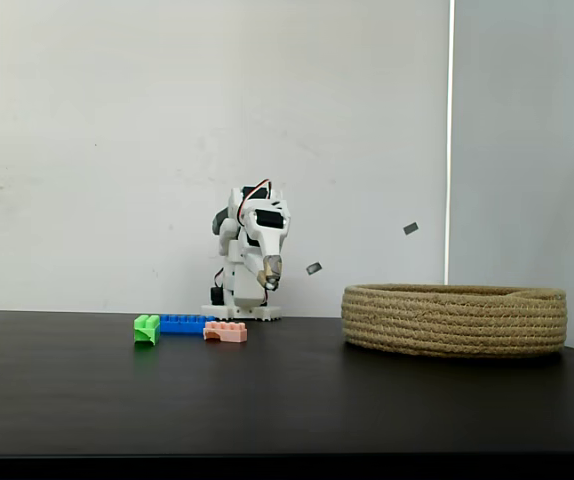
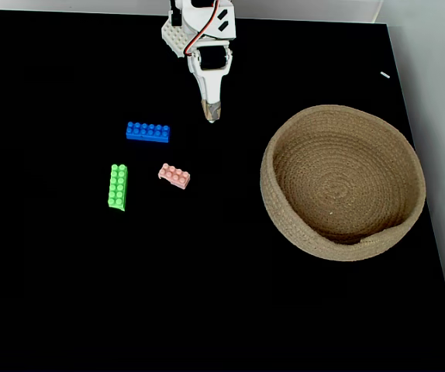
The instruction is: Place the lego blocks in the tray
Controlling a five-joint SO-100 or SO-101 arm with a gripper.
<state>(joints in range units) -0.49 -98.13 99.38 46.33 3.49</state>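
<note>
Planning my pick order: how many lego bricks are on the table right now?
3, all on the table left of the basket in the view from above: a blue brick nearest the arm, a green brick below it, a pink brick beside that. The basket looks empty.

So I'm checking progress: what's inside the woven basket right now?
Seen from above, the basket holds no bricks, just its bare woven floor. The green brick, blue brick and pink brick lie on the table. The near wall's inner foot is shadowed.
</note>
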